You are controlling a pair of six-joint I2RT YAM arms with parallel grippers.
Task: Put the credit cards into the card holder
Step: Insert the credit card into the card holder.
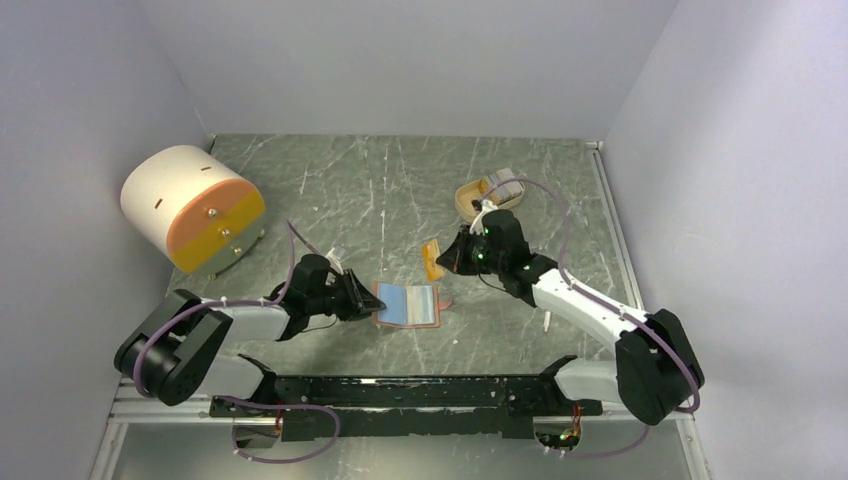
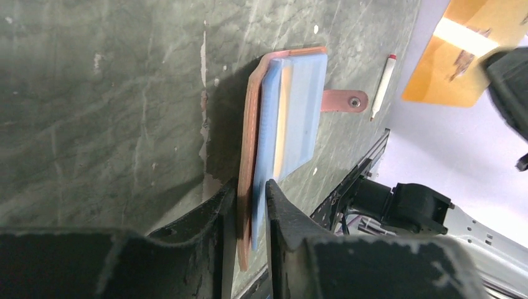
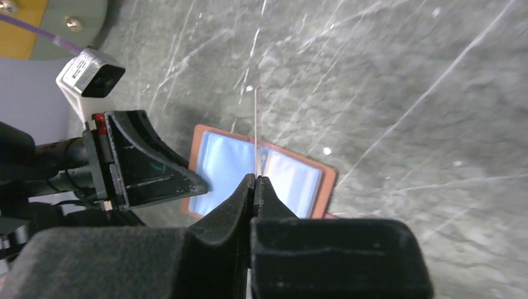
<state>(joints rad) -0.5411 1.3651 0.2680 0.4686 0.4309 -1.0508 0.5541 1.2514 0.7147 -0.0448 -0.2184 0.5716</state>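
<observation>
The salmon-pink card holder (image 1: 410, 306) lies open at mid-table, its light blue inner slots facing up. My left gripper (image 1: 362, 298) is shut on its left edge; the left wrist view shows the fingers (image 2: 215, 212) pinching the pink cover (image 2: 250, 149) and a blue flap. The snap tab (image 2: 342, 100) sticks out on the far side. My right gripper (image 1: 449, 260) is shut on a thin card that looks orange (image 1: 432, 259), held upright above and behind the holder. In the right wrist view the card (image 3: 255, 124) shows edge-on over the holder (image 3: 292, 177). More cards (image 1: 504, 183) lie in the beige tray.
A beige oval tray (image 1: 468, 201) stands behind the right gripper. A big white-and-orange drum (image 1: 190, 205) stands at the back left. A small white stick with a red tip (image 1: 546, 322) lies right of the holder. Grey walls close in the table on three sides.
</observation>
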